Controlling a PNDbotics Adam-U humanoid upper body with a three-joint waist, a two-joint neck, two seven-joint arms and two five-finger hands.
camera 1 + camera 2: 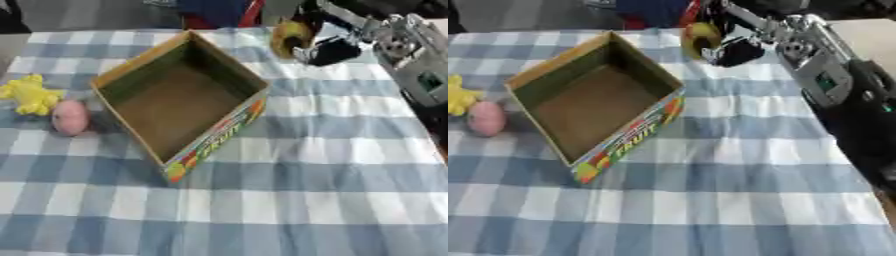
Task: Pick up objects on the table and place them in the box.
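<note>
An open cardboard box (229, 129) with colourful printed sides lies in the middle of the checked cloth, and nothing shows inside it. At the far edge, my right hand (328, 49) has its fingers curled round a yellow round object (290, 36), just beyond the box's far right corner. A yellow toy (30, 94) and a pink egg-shaped object (70, 117) lie side by side left of the box. My left hand shows in neither view.
The blue and white checked cloth (306, 200) covers the table. My right forearm (833, 85) runs along the right side. Something blue and red (219, 12) stands beyond the table's far edge.
</note>
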